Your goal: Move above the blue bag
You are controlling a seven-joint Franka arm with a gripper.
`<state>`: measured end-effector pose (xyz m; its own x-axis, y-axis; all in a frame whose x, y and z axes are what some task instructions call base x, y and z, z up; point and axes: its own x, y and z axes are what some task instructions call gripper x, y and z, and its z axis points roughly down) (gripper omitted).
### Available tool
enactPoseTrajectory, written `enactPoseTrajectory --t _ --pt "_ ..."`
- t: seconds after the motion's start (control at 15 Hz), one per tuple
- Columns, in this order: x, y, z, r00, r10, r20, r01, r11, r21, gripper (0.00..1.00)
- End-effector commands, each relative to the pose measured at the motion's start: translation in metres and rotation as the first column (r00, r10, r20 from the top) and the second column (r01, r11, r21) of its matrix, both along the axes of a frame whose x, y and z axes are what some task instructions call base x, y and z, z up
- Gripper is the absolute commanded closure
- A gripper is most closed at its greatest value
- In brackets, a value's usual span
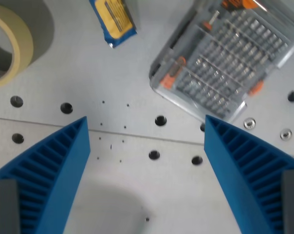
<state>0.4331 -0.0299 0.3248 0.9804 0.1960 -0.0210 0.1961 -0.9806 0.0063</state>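
Hand [146, 127]: two ribbed blue fingers [54, 170] rise from the bottom corners of the wrist view, spread wide apart with nothing between them but bare surface
Blue bag [113, 19]: a small blue packet with a yellow label, lying flat at the top edge of the view, partly cut off by it; it sits well above the hand's fingertips and slightly toward the wrist view's left of the midline between them, not touching the hand
Desk [137, 87]: pale grey metal with rows of round holes and a thin seam running across just short of the fingertips
Tape roll [13, 53]: a cream ring well to the wrist view's left of the blue bag, cut off by the edge
Bit case [225, 58]: a clear plastic box of screwdriver bits with orange clasps, tilted, near the blue bag on the wrist view's right and apart from it
Open room: bare desk stretches from the fingertips to the blue bag, between tape roll and bit case
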Motion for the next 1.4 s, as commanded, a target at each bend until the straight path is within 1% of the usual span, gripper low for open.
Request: enactPoseTrajectory --t 0.07,0.53,1.2,1.4 --pt "0.005 0.006 -0.012 0.99 0.134 0.042 -0.135 0.991 0.011 0.0" --pt "0.025 0.024 -0.046 0.97 0.238 0.04 -0.238 0.971 0.006 0.0" --pt "0.06 0.051 -0.097 0.937 0.349 -0.014 -0.349 0.937 0.014 0.0" --pt "0.069 0.057 -0.112 0.93 0.367 -0.016 -0.367 0.93 0.011 0.0"
